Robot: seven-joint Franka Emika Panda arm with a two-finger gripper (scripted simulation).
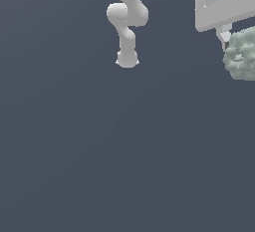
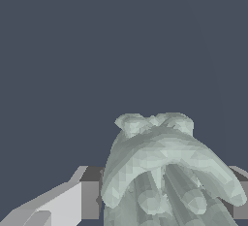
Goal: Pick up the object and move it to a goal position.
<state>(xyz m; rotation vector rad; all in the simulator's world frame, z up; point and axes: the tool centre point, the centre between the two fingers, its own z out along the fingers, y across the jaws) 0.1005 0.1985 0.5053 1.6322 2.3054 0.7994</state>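
Note:
The object (image 1: 242, 56) is a pale grey-green bumpy lump at the exterior view's right edge, partly cut off by the frame. The white gripper (image 1: 230, 44) comes down onto it from above, and one finger (image 1: 224, 37) shows against its side. In the wrist view the object (image 2: 160, 162) fills the space between the two dark finger pads (image 2: 90, 198), which press on it from either side. The gripper is shut on the object.
The arm's white base and lower links (image 1: 127, 22) stand at the top middle of the exterior view. A plain dark grey floor (image 1: 99, 151) lies all around. No goal marker shows in either view.

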